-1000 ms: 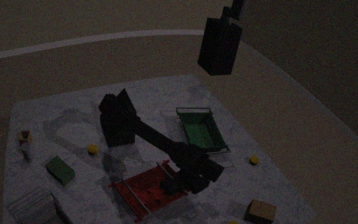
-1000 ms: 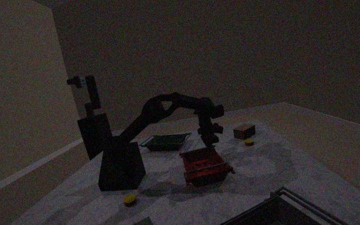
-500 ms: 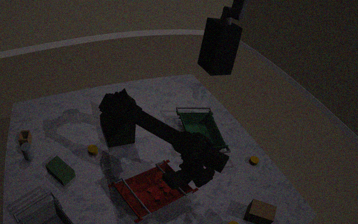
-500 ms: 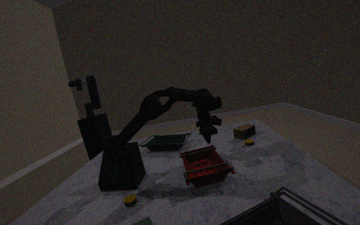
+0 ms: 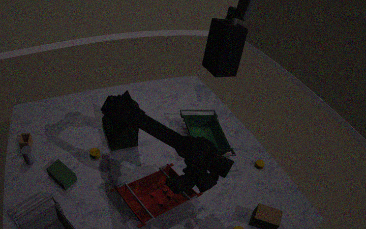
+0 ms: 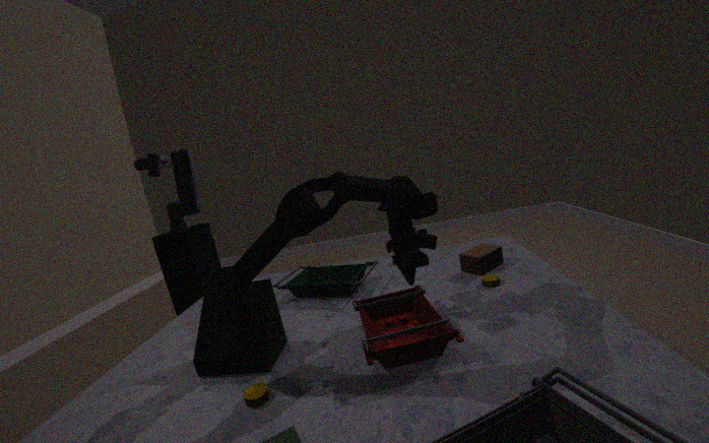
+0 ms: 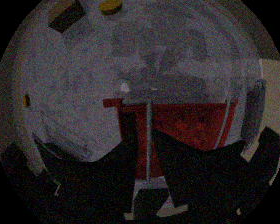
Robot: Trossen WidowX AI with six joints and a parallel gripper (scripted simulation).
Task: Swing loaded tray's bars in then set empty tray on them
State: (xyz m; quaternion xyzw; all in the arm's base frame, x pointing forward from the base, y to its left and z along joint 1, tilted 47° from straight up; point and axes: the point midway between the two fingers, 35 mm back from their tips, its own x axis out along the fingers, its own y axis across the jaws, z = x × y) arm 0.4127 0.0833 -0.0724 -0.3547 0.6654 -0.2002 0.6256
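Note:
The loaded red tray point(image 5: 130, 203) point(image 6: 409, 355) point(image 7: 191, 107) stands with small blocks point(image 6: 401, 321) inside. One bar point(image 5: 139, 200) point(image 6: 407, 331) lies across its top near one end. The other bar point(image 5: 164, 172) point(image 6: 387, 297) point(image 7: 149, 145) lies across near the opposite end. My gripper point(image 5: 178, 190) point(image 6: 412, 282) point(image 7: 144, 132) points down just above that bar, fingers slightly apart and empty. The bar shows through the gap in the wrist view; contact cannot be made out. A green tray point(image 5: 207, 125) point(image 6: 324, 286) looks empty, its bars out over its ends.
A grey tray point(image 5: 33, 207) point(image 6: 489, 412) stands at the near edge. A green block point(image 5: 62, 173), a small orange box point(image 5: 25, 139) and a grey cylinder point(image 5: 26, 155) lie left. Yellow discs point(image 5: 94, 152) point(image 6: 490, 280) and a tan box point(image 5: 267, 216) point(image 6: 481, 259) point(image 7: 66, 17) also stand around.

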